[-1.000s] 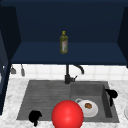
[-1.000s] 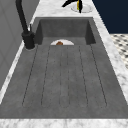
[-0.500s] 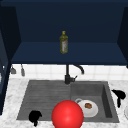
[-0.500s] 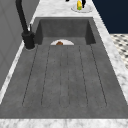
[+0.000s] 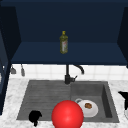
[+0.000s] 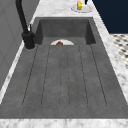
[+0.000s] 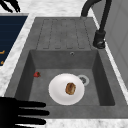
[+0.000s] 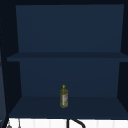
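Right hand has moved outward since a second ago: it hangs flat-fingered over the surface (image 5: 117,84) - left hand (image 5: 35,117) by the ball (image 5: 67,115), fingers unreadable.

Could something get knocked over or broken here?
Maybe. The right hand hangs open, fingers straight, by the basin's near rim, close to the white plate with a brown bit of food; a clumsy reach could tip the plate or bump the food off. The left hand sits near the big red ball, which rests on no surface, so it wouldn't roll.
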Controlling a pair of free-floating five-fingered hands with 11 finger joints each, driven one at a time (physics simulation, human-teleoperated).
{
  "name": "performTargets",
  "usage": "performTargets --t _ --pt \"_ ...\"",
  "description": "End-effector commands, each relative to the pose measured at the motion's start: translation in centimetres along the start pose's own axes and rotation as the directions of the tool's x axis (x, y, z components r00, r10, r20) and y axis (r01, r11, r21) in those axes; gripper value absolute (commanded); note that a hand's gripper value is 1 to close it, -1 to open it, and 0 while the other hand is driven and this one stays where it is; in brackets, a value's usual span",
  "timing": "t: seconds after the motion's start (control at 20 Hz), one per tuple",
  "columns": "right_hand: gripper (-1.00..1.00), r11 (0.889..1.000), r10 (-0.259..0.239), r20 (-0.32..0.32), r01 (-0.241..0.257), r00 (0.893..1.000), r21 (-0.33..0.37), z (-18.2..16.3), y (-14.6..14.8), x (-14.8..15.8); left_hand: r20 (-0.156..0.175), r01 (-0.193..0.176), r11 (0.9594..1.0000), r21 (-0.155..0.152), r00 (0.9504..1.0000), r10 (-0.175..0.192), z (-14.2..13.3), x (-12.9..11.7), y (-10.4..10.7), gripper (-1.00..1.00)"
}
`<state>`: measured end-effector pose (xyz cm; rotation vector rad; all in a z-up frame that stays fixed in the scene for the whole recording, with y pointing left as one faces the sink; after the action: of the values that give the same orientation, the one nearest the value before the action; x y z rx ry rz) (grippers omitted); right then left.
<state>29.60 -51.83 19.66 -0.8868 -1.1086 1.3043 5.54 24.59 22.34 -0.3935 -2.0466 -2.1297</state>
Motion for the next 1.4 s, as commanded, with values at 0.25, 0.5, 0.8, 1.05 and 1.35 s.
performTargets --t 0.25,0.5,0.8,1.05,1.35 --pt "-1.00 0.999 0.027 0.005 -0.027 1.000 0.046 2.3 -0.9 -4.3 0.000 0.000 1.0000 0.000 1.0000 0.000 0.0 0.0 0.0 0.00" --pt "-1.00 0.996 -0.015 -0.003 0.015 1.000 0.085 2.8 -0.4 -7.5 0.000 0.000 1.0000 0.000 1.0000 0.000 0.0 0.0 0.0 0.00" --pt "-1.00 0.997 -0.018 -0.034 0.021 0.999 0.080 3.3 0.8 -10.0 0.000 0.000 1.0000 0.000 1.0000 0.000 0.0 0.0 0.0 0.00" --pt "-1.00 0.997 -0.002 -0.049 0.006 0.999 0.079 3.1 1.9 -11.3 0.000 0.000 1.0000 0.000 1.0000 0.000 0.0 0.0 0.0 0.00" --pt "-1.00 0.999 -0.008 -0.040 0.010 0.999 0.041 3.0 3.1 -13.3 0.000 0.000 1.0000 0.000 1.0000 0.000 0.0 0.0 0.0 0.00"
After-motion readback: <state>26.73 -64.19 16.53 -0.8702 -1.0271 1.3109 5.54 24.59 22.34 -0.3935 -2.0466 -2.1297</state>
